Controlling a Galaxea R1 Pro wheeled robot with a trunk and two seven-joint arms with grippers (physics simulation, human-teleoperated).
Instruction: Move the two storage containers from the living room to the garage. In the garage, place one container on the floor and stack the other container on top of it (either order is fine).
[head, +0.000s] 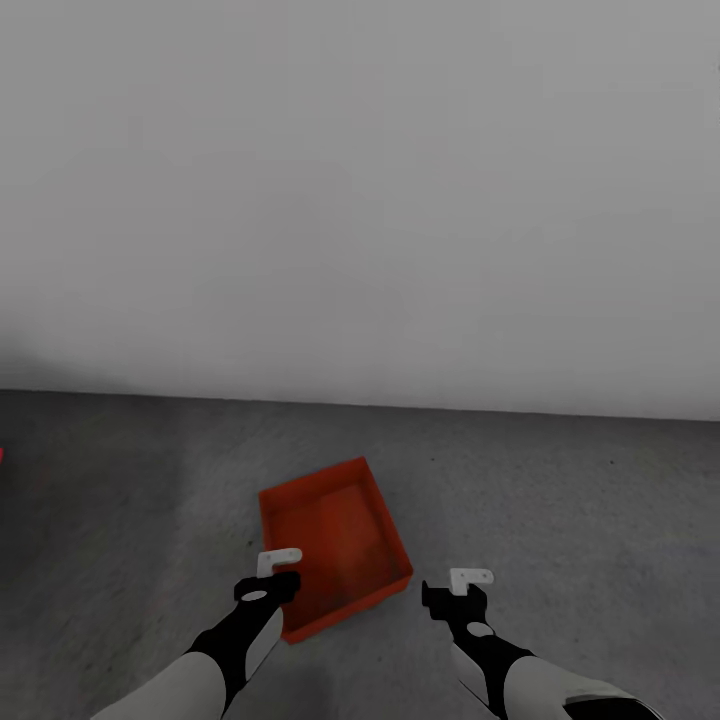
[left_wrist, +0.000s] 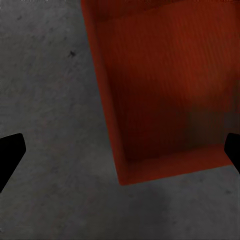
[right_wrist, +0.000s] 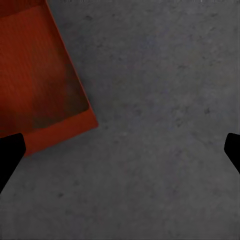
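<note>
While both grippers, left (head: 277, 575) and right (head: 458, 590), hung spread apart, one red-orange, lidless, straight-sided storage container (head: 335, 545) sat empty on the grey concrete floor (head: 560, 500) between them, nearer the left.

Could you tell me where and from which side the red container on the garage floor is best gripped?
Probably by its thin upright walls. The storage container lies open-topped and skewed on the concrete floor, so coming from above, the left gripper could pinch the near-left wall and the right gripper the opposite one.
</note>
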